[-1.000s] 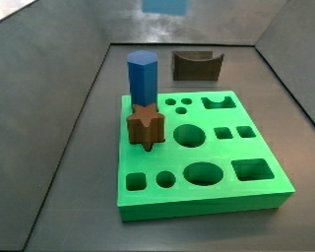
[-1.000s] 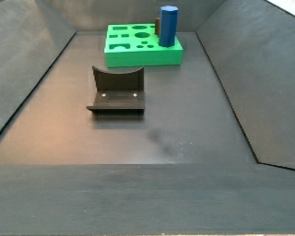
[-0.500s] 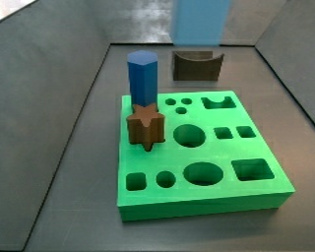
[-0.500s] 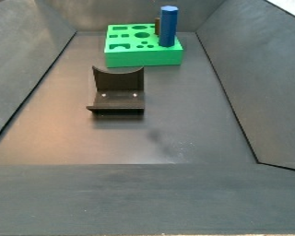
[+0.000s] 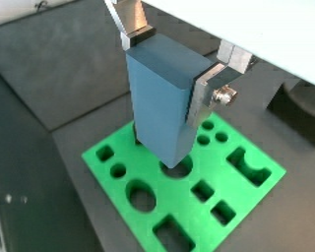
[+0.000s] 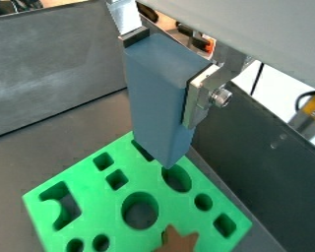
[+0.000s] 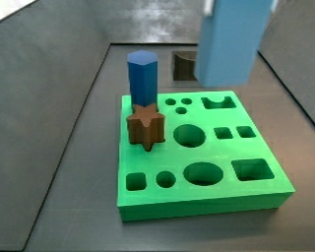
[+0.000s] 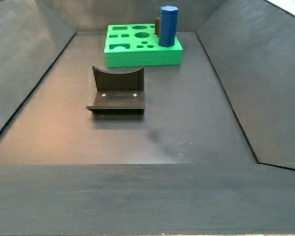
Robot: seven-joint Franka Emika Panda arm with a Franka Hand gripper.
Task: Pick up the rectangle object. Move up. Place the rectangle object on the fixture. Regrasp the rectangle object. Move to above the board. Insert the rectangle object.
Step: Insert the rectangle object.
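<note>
In a side view the brown star (image 7: pixel 146 125) and the blue prism (image 7: pixel 142 77) stand in the left part of the board (image 7: pixel 200 187), both where they were a second ago. What has changed is to their right: the block (image 7: pixel 236 41), a second ago only a blue patch at the top edge of that view, has come down and forward and now hangs large over the far right of the board, hiding most of the fixture (image 7: pixel 185 65) behind it. In both wrist views the gripper (image 5: pixel 173 61) hangs above the board with its jaws clenched on the block's upper part, a silver plate on each side, and the block's lower end hovers over the cut-outs, not yet touching. So the carry to above the board looks done or nearly so, and the insertion remains. In a side view the fixture (image 8: pixel 117 89) sits bare on the floor, nearer than the board (image 8: pixel 143 44); the gripper is out of that view.
</note>
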